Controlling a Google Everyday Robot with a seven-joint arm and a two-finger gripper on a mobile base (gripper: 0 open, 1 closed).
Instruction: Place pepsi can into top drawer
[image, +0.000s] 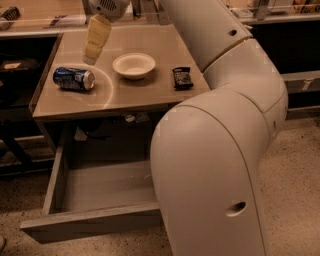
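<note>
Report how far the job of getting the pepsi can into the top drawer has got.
Done: the top drawer stands pulled open below the table, its visible bottom bare. In hand: the gripper hangs just above the pepsi can, seemingly apart from it. Left: the can lies on its side on the tabletop, so grasping it, carrying it and setting it in the drawer all remain.

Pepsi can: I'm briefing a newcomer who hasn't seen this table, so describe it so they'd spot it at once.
Start at the table above the open top drawer. On its left part, close to the hovering gripper, the pepsi can lies on its side. It is the only blue cylinder; the white bowl and dark snack packet sit to its right.
</note>
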